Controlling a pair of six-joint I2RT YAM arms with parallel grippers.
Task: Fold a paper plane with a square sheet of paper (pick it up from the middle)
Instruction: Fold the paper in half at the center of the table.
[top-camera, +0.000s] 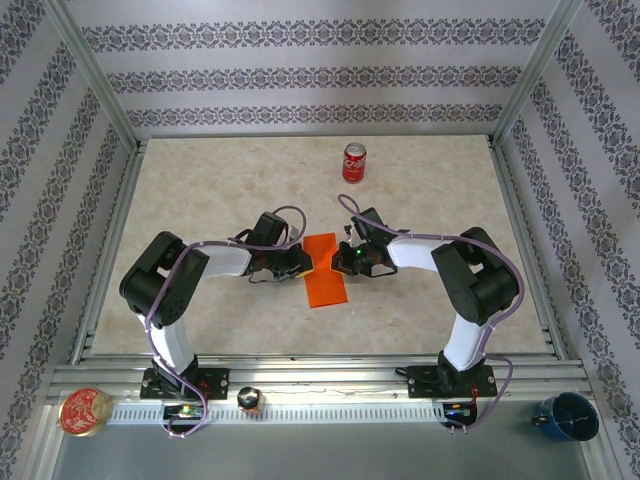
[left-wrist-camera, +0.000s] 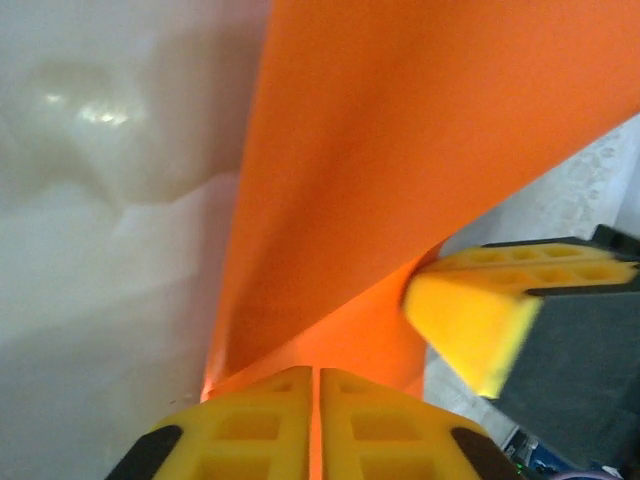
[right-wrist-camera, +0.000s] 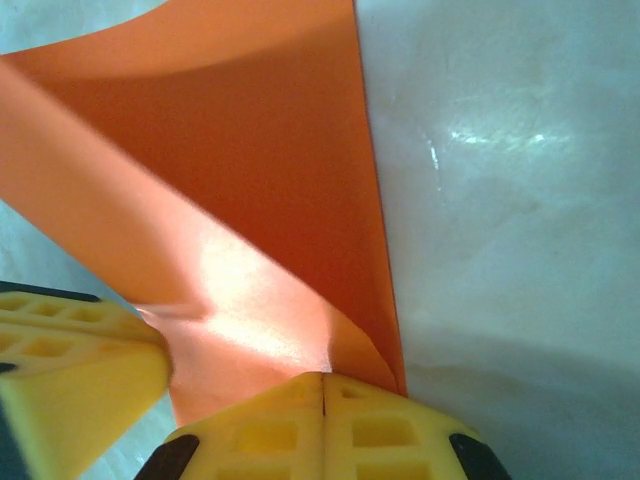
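Observation:
The square sheet of paper (top-camera: 325, 275) is bright orange and lies at the table's middle, doubled into a long strip. Its far end is lifted between my two grippers. My left gripper (top-camera: 303, 262) is shut on the sheet, and in the left wrist view a thin orange line runs between its yellow fingertips (left-wrist-camera: 270, 410). The sheet (left-wrist-camera: 400, 150) rises away in a folded flap there. My right gripper (top-camera: 343, 258) faces it from the other side and is shut on a curled flap of the sheet (right-wrist-camera: 260, 220) at its tips (right-wrist-camera: 290, 415). No paper plane is in view.
A red soda can (top-camera: 354, 162) stands upright at the far middle of the marble table (top-camera: 200, 200). On the near rail sit a gold tin (top-camera: 84, 411), a small dark object (top-camera: 248, 400) and a blue cup (top-camera: 566, 417). Metal frame posts and patterned walls close in the table.

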